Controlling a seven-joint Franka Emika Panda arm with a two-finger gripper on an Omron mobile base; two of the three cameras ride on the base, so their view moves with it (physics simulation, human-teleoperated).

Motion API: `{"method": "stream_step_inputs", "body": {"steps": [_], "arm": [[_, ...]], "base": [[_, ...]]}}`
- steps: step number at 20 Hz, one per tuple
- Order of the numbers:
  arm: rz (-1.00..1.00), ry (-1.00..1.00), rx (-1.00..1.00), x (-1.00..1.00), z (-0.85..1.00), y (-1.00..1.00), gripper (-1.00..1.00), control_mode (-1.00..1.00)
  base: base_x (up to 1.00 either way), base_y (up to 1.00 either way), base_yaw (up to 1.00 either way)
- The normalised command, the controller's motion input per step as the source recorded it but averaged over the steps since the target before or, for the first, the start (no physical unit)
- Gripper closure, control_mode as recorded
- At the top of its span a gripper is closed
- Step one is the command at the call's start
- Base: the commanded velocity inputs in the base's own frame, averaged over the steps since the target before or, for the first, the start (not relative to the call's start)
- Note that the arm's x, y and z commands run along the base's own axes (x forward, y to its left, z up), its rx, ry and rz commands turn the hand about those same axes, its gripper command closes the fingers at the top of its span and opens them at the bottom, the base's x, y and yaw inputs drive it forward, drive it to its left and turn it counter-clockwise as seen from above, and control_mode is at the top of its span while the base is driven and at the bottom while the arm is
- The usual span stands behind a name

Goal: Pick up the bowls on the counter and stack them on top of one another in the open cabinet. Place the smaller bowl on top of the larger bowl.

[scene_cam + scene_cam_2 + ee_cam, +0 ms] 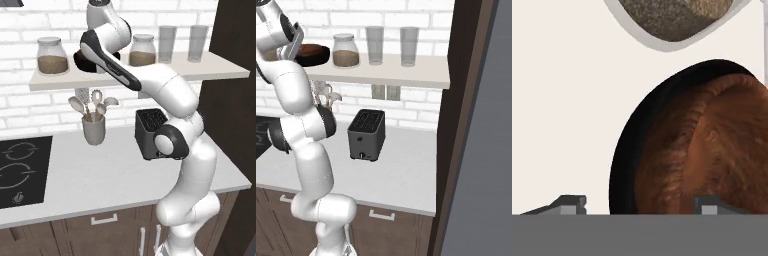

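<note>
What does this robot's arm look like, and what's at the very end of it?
The arm is made of smooth, rounded, glossy white segments, with dark grey-black bands and caps at its joints. No loose cables or lettering show. At its end, the pincer has two small, blocky, dark grey fingertips with paler grey faces.

The light is bright and even all over. Shadows are very soft. Nothing shines hard, and the pictures look a little grainy.

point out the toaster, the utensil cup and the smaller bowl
toaster (367, 135): right base view, its front face.
utensil cup (94, 131): left base view, its grey side wall.
smaller bowl (712, 155): hand view, its reddish-brown inside.
</note>
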Motion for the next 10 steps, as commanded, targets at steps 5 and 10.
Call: {"method": "stream_step_inputs", "body": {"steps": [5,10], "arm": [[0.0,-0.26,0.0,-1.0,0.0,-0.24,-1.0,-1.0],[0.0,-0.14,0.0,-1.0,-0.38,-0.61,-1.0,-1.0]], "base": [[0.0,0.0,0.0],[0.0,0.0,0.0]]}}
